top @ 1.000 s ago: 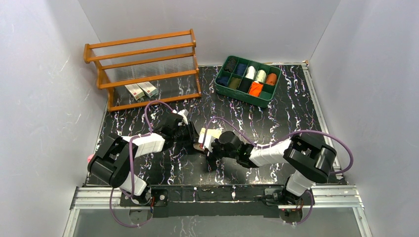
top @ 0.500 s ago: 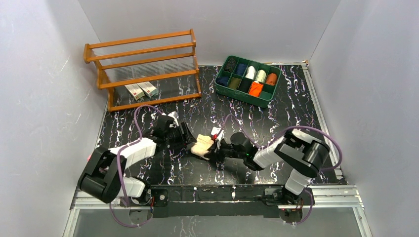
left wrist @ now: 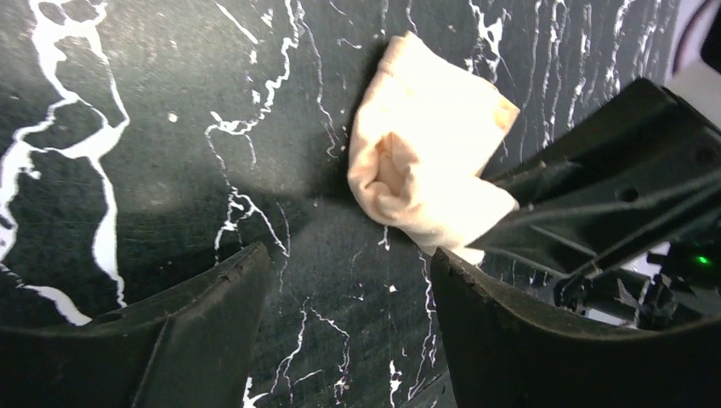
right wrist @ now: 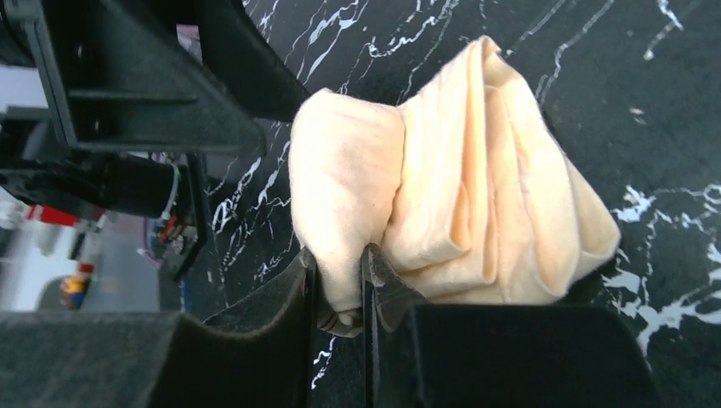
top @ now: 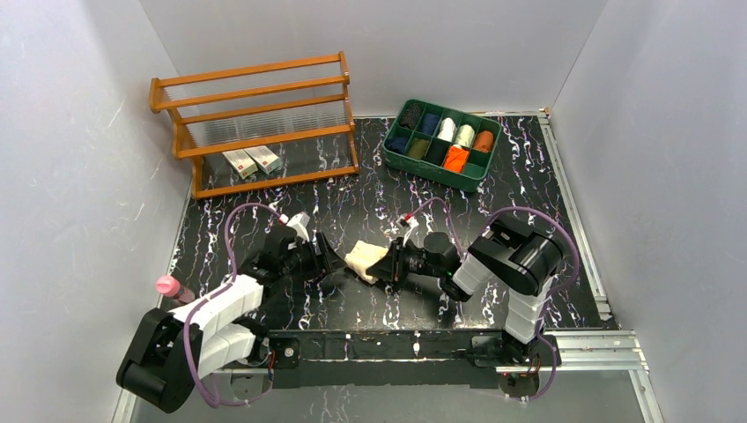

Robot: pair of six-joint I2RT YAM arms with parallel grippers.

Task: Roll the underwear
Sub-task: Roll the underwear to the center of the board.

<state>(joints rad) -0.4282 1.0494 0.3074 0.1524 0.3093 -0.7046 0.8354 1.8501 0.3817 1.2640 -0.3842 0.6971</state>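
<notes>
Right gripper [right wrist: 337,276] low, pinching a fold of tan underwear [right wrist: 476,195], left gripper [left wrist: 347,255] jaws apart just beside it, black marbled table [top: 528,194], white walls [top: 79,132]

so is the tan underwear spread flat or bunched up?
Bunched up: the tan underwear sits as a folded wad on the table, one fold pinched in the right gripper.

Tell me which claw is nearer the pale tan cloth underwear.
Right. The right claw is shut on a fold of the pale tan cloth underwear. The left claw stands open, apart from it, with nothing between its fingers.
</notes>
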